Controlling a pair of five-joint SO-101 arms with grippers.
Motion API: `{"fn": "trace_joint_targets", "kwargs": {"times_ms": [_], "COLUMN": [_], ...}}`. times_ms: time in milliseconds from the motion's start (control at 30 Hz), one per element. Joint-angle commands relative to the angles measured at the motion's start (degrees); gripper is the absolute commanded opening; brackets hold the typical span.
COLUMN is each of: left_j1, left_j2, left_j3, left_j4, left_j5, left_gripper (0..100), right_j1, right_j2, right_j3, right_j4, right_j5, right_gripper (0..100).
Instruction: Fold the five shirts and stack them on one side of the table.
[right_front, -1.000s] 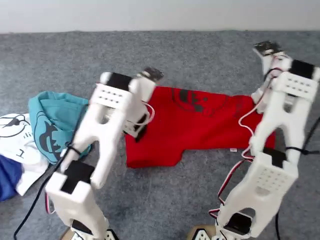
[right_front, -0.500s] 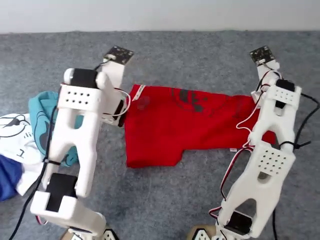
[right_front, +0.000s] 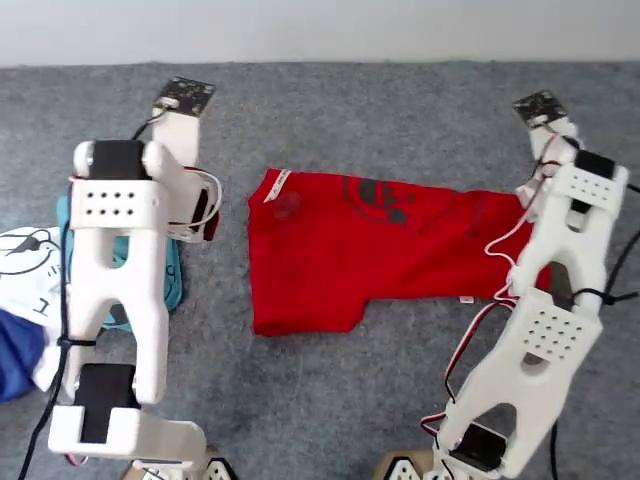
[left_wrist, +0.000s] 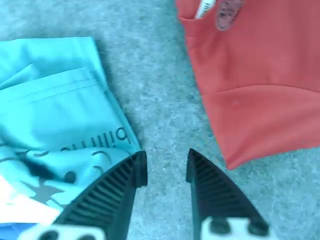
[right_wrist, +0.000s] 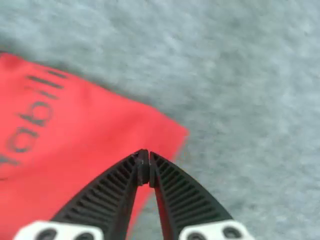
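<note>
The left gripper (left_wrist: 165, 167) is open over the grey table (left_wrist: 150, 75). The teal shirt (left_wrist: 55, 100) is just beside one finger and the red shirt (left_wrist: 260, 75) is near the other. The right gripper (right_wrist: 144, 172) is closed, with its tips at the red shirt's corner.

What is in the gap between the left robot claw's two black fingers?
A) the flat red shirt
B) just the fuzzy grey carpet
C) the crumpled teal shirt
B: the left gripper is open and its gap shows bare grey carpet, with the crumpled teal shirt at one side and the flat red shirt at the other.
</note>
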Motion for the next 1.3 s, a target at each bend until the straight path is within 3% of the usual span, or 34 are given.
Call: {"fn": "trace_joint_targets", "kwargs": {"times_ms": [0, 100, 267, 400, 600, 833, 1067, 1267], "left_j1": [-2.7, -5.0, -7.6, -8.8, -8.8, -8.9, -8.9, -8.9], "left_j2": [-3.8, -5.5, -9.8, -13.0, -16.4, -17.5, -17.1, -17.0], "left_j3": [-2.1, -1.4, 5.0, 9.7, 12.5, 15.1, 15.1, 16.7], "left_j4": [1.1, 1.1, 1.1, 1.1, 1.1, 1.1, 1.1, 1.1], "left_j5": [0.4, 0.4, 0.3, 0.2, 0.2, 0.2, 0.2, 0.2], "left_gripper": [14, 14, 14, 14, 14, 11, 7, 7], "right_j1": [2.2, 2.2, 1.9, 2.2, 2.3, 5.8, 10.0, 10.2], "right_j2": [3.4, 8.0, 7.9, 5.0, 0.4, -0.9, -5.2, -15.0], "right_j3": [-2.2, -2.5, -8.9, -13.8, -19.3, -27.3, -20.2, -3.0], "right_j4": [-8.1, -16.5, -18.4, -7.0, 19.5, 39.2, 40.7, 40.7], "right_j5": [5.3, 12.1, 7.4, 2.5, 2.2, 2.2, 2.0, 0.7], "right_gripper": [0.9, 0.9, 0.9, 0.9, 0.9, 0.9, 2.0, 22.1]}}
